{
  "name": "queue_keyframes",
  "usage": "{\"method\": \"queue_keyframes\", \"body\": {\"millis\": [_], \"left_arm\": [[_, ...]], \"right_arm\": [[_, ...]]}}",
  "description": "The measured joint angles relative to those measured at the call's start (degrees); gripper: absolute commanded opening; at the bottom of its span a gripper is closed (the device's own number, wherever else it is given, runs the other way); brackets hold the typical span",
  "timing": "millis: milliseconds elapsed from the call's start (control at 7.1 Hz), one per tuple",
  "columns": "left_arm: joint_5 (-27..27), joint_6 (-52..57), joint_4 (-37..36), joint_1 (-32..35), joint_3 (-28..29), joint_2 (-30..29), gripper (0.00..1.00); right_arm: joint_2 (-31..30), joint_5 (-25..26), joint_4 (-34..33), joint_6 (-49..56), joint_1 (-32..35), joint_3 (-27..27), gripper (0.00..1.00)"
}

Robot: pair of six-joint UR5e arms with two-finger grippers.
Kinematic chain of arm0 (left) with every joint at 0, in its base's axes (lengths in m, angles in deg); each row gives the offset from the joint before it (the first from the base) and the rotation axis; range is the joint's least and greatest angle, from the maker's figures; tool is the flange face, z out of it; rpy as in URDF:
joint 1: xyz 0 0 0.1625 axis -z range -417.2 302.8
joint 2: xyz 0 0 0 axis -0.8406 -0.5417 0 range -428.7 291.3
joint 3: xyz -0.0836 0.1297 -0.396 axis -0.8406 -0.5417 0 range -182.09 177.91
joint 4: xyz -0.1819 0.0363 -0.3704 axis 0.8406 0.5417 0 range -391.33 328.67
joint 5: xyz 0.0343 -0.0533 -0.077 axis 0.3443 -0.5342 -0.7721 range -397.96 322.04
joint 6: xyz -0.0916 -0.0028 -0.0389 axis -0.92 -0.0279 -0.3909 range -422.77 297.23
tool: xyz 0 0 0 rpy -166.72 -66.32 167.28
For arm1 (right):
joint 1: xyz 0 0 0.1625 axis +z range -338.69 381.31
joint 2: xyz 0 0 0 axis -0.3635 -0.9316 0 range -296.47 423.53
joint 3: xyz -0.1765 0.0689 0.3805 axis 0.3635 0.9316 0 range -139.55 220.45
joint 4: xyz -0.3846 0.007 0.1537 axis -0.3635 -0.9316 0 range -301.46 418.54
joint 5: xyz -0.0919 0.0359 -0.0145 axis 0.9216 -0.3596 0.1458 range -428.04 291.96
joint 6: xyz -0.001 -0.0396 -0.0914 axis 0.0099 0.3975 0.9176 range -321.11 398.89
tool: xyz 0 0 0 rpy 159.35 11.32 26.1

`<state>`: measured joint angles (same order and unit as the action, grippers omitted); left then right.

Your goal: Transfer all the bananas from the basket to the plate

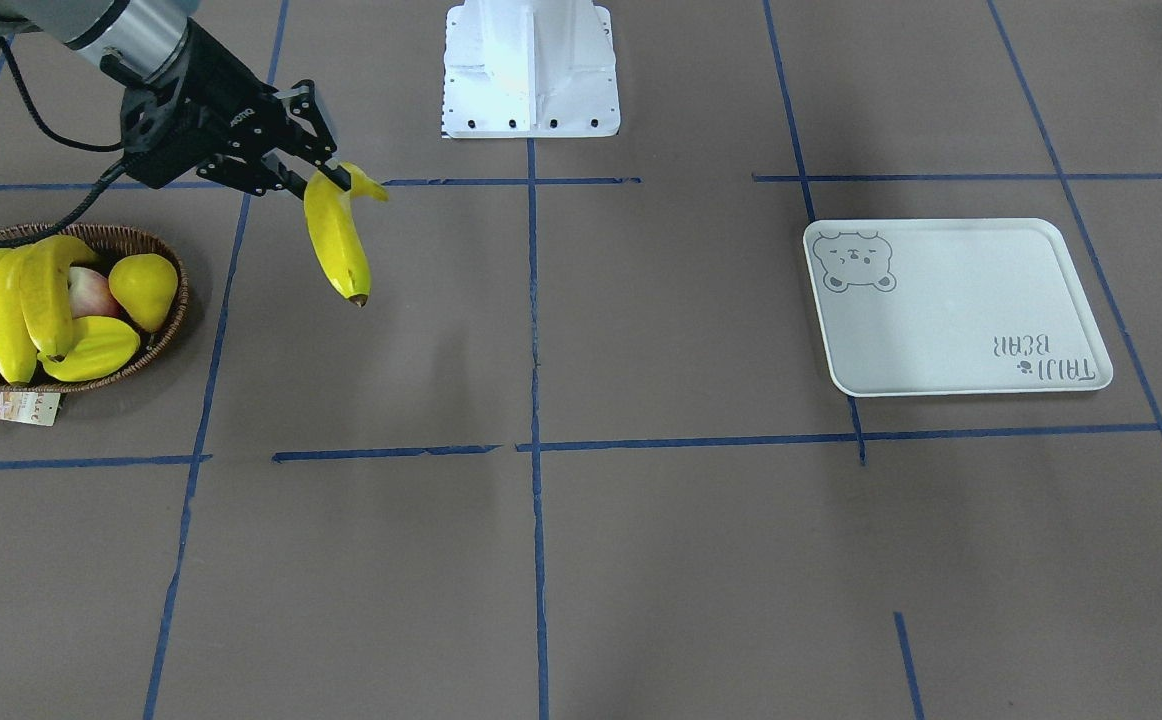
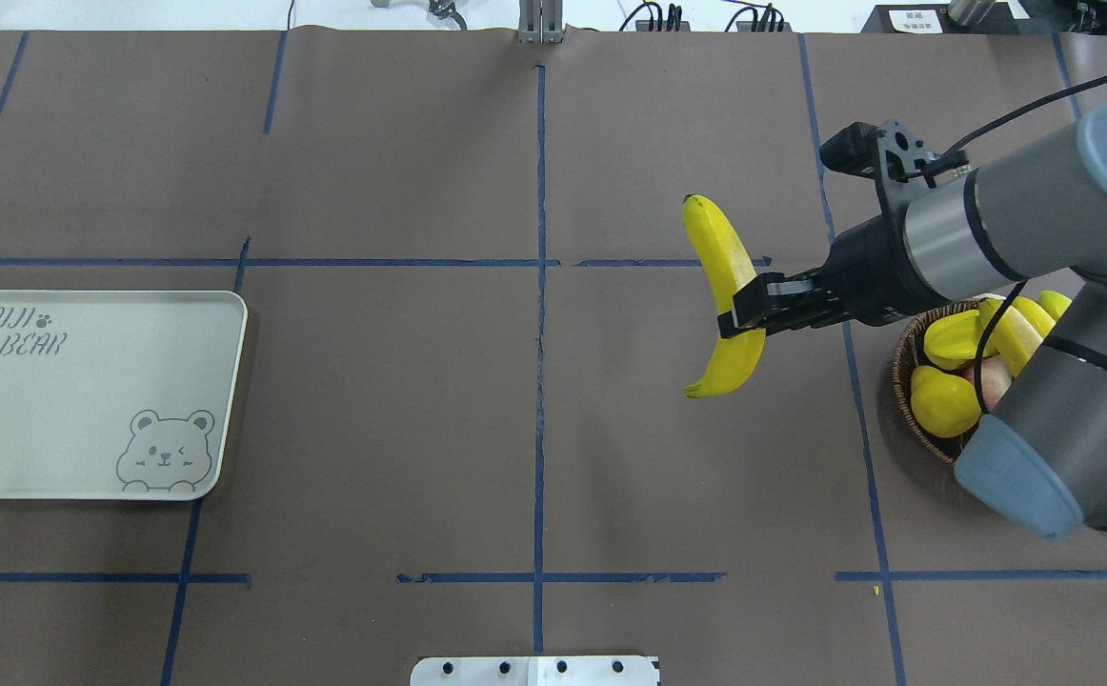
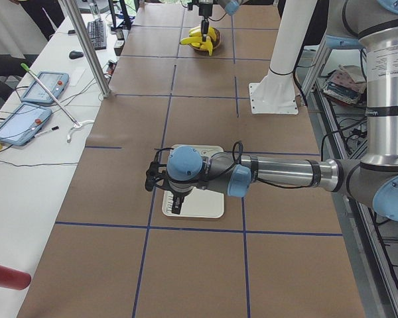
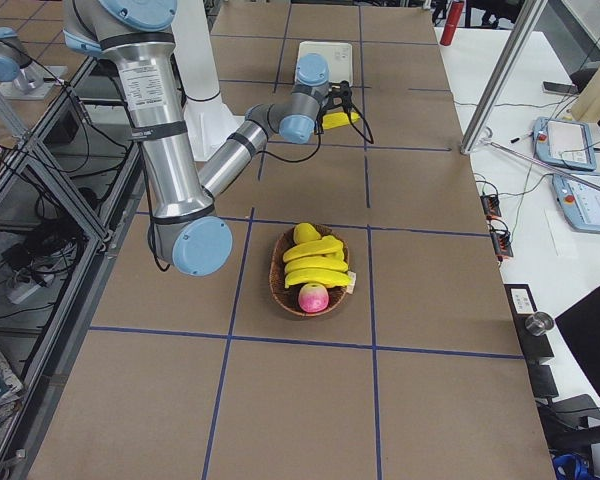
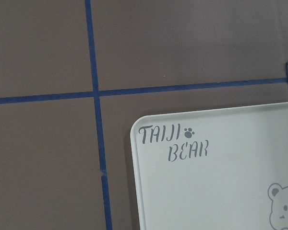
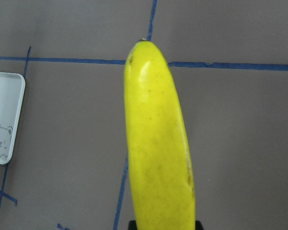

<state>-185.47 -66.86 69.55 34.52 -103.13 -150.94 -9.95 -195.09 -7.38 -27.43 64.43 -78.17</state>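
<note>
My right gripper [image 1: 326, 175] [image 2: 742, 310] is shut on a yellow banana [image 1: 336, 240] [image 2: 725, 276] [image 6: 156, 143], held in the air over the table beside the basket. The brown wicker basket [image 1: 166, 330] [image 2: 901, 357] holds three more bananas [image 1: 9, 320]. The white plate [image 1: 951, 310] [image 2: 68, 410] [image 5: 221, 191] with the bear drawing lies bare at the other end of the table. My left gripper [image 3: 177, 209] hangs above the plate and shows only in the exterior left view, so I cannot tell whether it is open or shut.
In the basket with the bananas lie a yellow pear [image 1: 144, 290], a starfruit [image 1: 91, 350] and a reddish apple [image 1: 91, 290]. The robot's white base [image 1: 531, 70] stands at the table's back edge. Blue tape lines cross the brown table top.
</note>
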Motion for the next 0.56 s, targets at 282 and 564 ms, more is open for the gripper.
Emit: {"method": "queue_keyframes", "body": {"millis": [282, 564], "left_arm": [[-0.05, -7.4, 5.78, -1.34, 0.07, -0.43, 1.0], [-0.06, -17.47, 12.7, -4.34, 0.06, -1.31, 1.0]], "right_arm": [[2.64, 4.04, 0.19, -3.23, -3.07, 0.61, 0.01], [4.03, 7.43, 0.23, -4.4, -5.05, 0.84, 0.01]]}}
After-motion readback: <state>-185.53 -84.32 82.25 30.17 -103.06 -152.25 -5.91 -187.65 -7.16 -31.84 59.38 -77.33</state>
